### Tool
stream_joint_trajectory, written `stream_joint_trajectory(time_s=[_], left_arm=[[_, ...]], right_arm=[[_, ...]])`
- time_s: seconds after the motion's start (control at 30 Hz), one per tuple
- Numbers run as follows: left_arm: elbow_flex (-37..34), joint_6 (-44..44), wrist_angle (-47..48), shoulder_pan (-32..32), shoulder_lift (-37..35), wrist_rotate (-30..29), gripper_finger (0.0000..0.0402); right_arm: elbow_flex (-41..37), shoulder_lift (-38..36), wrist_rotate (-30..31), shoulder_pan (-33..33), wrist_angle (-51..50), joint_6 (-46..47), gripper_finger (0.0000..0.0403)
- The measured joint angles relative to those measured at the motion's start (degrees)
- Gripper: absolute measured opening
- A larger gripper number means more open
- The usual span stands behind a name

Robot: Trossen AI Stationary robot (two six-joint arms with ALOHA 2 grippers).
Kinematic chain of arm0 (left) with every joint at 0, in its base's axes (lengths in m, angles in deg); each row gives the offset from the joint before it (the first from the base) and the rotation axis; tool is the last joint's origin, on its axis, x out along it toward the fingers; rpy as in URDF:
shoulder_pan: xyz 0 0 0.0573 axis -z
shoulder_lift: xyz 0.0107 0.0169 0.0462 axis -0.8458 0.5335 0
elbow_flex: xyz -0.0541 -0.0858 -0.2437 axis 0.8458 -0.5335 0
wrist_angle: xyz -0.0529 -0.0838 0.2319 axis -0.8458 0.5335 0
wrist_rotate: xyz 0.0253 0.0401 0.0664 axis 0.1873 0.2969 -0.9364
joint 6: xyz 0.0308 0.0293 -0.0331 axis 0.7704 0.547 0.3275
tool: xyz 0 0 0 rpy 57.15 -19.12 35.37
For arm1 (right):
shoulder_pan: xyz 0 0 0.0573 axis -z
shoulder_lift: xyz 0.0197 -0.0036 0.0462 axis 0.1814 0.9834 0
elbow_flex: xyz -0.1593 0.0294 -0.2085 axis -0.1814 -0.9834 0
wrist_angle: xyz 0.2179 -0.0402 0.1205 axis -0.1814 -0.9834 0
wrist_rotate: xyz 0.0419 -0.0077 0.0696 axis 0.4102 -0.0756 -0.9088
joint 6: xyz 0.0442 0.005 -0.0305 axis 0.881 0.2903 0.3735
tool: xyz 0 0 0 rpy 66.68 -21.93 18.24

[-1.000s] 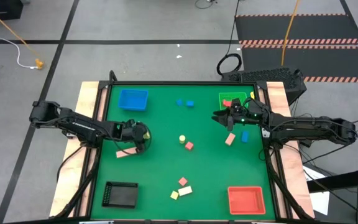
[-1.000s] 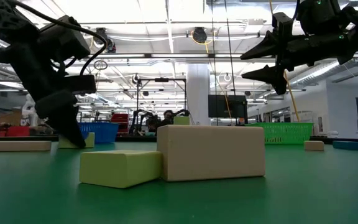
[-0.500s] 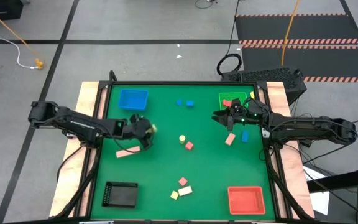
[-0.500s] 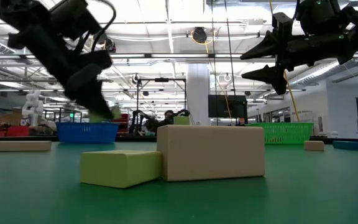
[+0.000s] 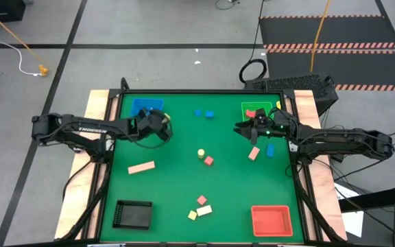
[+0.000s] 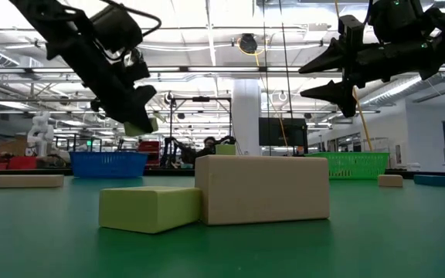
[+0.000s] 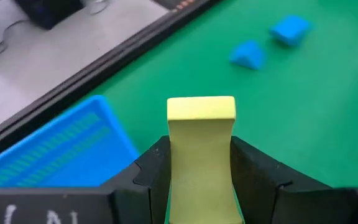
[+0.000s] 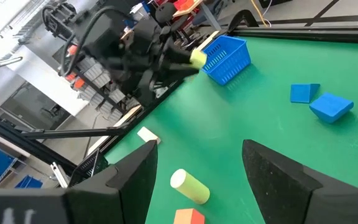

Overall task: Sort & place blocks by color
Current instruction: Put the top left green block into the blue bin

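My left gripper hangs above the table beside the blue tray, shut on a small yellow-green block; the low view shows it raised. My right gripper hovers open near the green tray, which holds a red block. Two blue blocks lie on the mat by the far edge. A yellow cylinder, red cube, pink bar, pink block and blue block rest flat on the mat. My left gripper pinches the yellow-green block between its two fingers, one on each side face. The block's free end sticks out past the fingertips. The fingers slant downward, and the block is lifted clear of the table.
A black tray sits at the near left corner and a red tray at the near right. A pink block, cream bar and yellow block lie near the near edge. Open mat spreads around the middle.
My left gripper has risen from the mat beside the pink bar and moved toward the far edge, up next to the blue tray, carrying the yellow-green block lifted clear. The pink bar stayed on the mat.
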Motion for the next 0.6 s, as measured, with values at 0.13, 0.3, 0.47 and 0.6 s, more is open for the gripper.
stream_joint_trajectory(time_s=[0.13, 0.3, 0.47, 0.6], left_arm=[[0.11, -1.09, -0.11, -5.52, -0.82, -0.17, 0.0144], [0.13, -1.71, 2.20, -11.54, -1.49, -0.17, 0.0144], [0.09, -3.02, 5.29, -15.67, -1.46, 0.28, 0.0145], [0.09, -2.99, 6.48, -16.89, -1.43, 1.18, 0.0146]], right_arm=[[0.00, 0.00, 0.00, 0.02, 0.00, 0.00, 0.0226], [0.00, 0.00, 0.00, 0.00, 0.00, 0.00, 0.0226], [0.00, 0.00, 0.00, 0.02, -0.02, 0.00, 0.0226], [0.00, 0.00, 0.00, 0.01, 0.00, 0.00, 0.0226]])
